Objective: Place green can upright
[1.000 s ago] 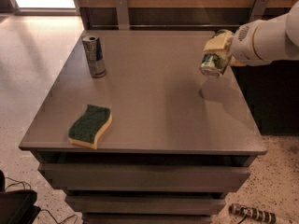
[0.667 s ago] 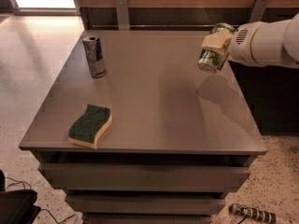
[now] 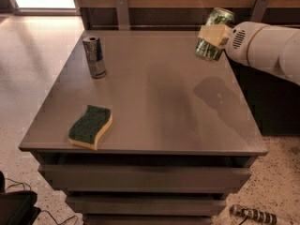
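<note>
So the gripper (image 3: 213, 35) is up in the air over the far right corner of the grey table (image 3: 164, 102). Its fingers are clamped around the green can (image 3: 219, 18), which hangs clear of the tabletop, roughly upright but leaning a bit. Over on the left, a slim blue-and-silver can (image 3: 94, 56) stands upright, and a green-and-yellow sponge (image 3: 90, 126) lies near the front edge.

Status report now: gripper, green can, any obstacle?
Gripper shut on green can, high over table, right rear. Can tilted, not placed. Blue can, sponge far left.
</note>
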{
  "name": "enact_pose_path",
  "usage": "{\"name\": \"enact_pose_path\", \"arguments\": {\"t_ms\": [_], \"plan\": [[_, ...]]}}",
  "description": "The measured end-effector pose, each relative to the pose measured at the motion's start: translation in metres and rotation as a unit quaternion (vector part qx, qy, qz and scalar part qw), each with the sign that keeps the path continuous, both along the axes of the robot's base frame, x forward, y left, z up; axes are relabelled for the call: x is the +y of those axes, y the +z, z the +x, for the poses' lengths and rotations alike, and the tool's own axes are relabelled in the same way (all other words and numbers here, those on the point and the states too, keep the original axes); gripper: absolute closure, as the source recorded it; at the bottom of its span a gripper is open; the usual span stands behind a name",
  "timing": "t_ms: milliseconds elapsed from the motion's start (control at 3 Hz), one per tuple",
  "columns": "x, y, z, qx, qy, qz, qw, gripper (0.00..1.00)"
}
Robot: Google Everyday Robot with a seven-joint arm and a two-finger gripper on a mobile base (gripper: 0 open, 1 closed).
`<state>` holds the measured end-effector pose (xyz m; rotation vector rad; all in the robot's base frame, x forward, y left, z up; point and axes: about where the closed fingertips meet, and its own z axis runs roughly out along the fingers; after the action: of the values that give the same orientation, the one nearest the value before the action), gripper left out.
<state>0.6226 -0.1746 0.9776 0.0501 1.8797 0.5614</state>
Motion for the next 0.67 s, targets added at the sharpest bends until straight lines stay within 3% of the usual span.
{"name": "enact_pose_path", "arguments": {"t_ms": [667], "plan": [[0.0055, 0.0029, 0.0005, -0.008, 0.011, -0.006, 0.9999, 1.0]]}}
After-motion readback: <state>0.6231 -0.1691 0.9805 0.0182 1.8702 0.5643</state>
